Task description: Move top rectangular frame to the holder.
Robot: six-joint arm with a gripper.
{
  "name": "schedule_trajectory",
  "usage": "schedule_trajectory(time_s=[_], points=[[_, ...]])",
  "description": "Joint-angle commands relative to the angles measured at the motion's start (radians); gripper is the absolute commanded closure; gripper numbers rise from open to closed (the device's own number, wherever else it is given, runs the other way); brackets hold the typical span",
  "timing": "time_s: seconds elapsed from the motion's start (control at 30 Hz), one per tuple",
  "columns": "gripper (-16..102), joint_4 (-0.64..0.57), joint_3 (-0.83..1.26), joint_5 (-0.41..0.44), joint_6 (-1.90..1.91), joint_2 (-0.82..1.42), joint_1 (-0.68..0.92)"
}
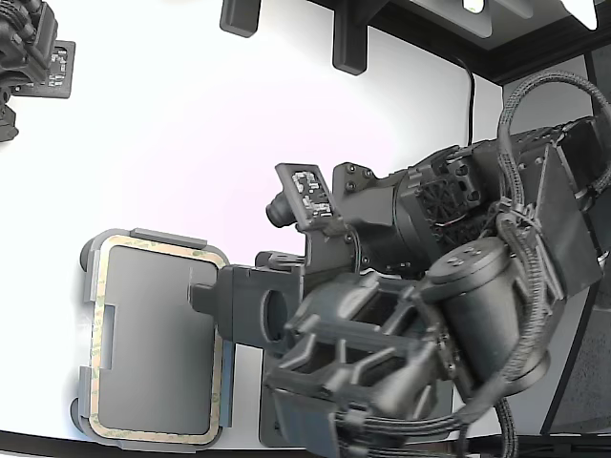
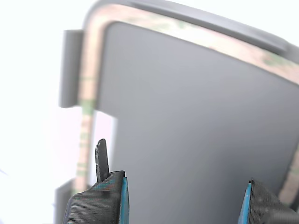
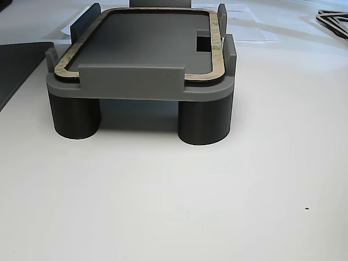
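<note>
In the wrist view the tool (image 2: 182,200) is standing wide open, its two blue-padded fingertips (image 2: 122,200) well apart at the lower edge of the picture, gripping nothing and hovering over the holder's flat grey floor. In the exterior view the dark arm (image 1: 449,315) is filling the right half and reaching leftward toward the holder (image 1: 91,262), which is sitting on the white surface (image 1: 191,114) at lower left. The top rectangular frame (image 1: 221,382) is lying seated in the holder, running along its rim inside the raised tabs; the other view shows the same.
</note>
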Motion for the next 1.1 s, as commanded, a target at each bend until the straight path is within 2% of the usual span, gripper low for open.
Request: schedule_trajectory(time_s=[0.0, 0.13, 0.2, 0.3, 0.4, 0.63, 0.8, 1.0, 1.07], points=[[-14, -0.094, 0.023, 0.133, -0.121, 0.117, 0.0], [-14, -0.285, 0.213, 0.27, -0.43, 0.314, 0.014], [-14, -0.419, 0.328, 0.288, -0.638, 0.431, 0.006], [-14, -0.509, 0.439, 0.262, -0.946, 0.581, -0.031], [-14, -0.506, 0.525, 0.199, -1.19, 0.724, -0.095], [-14, -0.612, 0.876, 0.006, -1.611, 1.097, -0.302], [-14, -0.604, 1.028, -0.028, -1.732, 1.267, -0.359], [-14, -0.52, 1.146, -0.051, -1.743, 1.405, -0.362], [-14, -0.534, 1.22, -0.061, -1.75, 1.471, -0.362]])
